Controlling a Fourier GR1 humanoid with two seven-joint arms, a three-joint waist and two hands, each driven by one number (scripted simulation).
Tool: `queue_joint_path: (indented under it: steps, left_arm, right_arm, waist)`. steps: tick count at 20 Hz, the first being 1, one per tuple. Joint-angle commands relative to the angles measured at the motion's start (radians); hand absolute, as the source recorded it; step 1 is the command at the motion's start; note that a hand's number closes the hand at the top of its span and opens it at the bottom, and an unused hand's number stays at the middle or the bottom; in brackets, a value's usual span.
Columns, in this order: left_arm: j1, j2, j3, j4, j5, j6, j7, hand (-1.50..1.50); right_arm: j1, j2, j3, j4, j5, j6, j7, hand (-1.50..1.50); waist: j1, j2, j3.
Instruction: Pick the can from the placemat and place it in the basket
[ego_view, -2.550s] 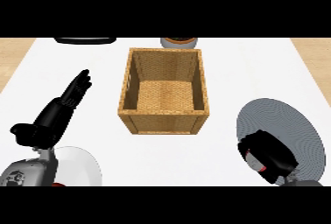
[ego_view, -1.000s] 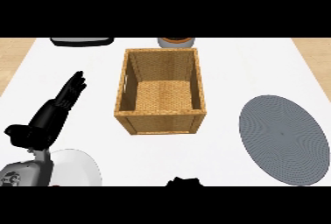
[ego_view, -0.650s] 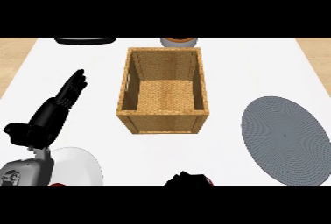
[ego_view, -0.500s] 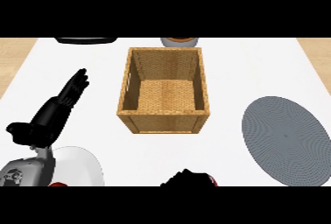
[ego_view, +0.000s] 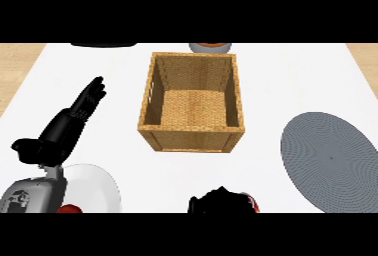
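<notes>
Basket (ego_view: 192, 140): in the middle of the counter (ego_view: 295, 80), open side up.
Placemat (ego_view: 331, 157): on the counter, right of the basket, apart from it.
Bowl (ego_view: 210, 47): behind the basket, at the far edge.
Left hand (ego_view: 63, 127): left of the basket, fingers straight, pointing away.
Right hand (ego_view: 219, 202): at the near edge, before the basket.
</notes>
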Motion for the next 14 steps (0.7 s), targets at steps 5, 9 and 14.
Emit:
queue_joint_path:
  steps: [5, 9, 14]
  left_arm:
    - [0.000, -0.015, -0.026, -0.008, -0.006, -0.005, -0.001, 0.00]
    - [-0.025, -0.017, -0.019, 0.006, -0.012, 0.008, 0.008, 0.00]
    - [-0.032, -0.033, -0.036, 0.029, -0.024, 0.010, -0.021, 0.00]
  right_arm:
    - [-0.135, 0.192, -0.133, -0.116, -0.070, 0.083, 0.197, 1.50]
    - [-0.174, 0.192, -0.162, -0.081, -0.090, 0.106, 0.221, 1.50]
    - [-0.408, 0.197, -0.334, 0.023, -0.197, 0.114, 0.255, 1.50]
  waist:
    - [0.023, 0.010, 0.001]
    - [0.030, 0.015, 0.002]
    - [0.035, 0.014, 0.003]
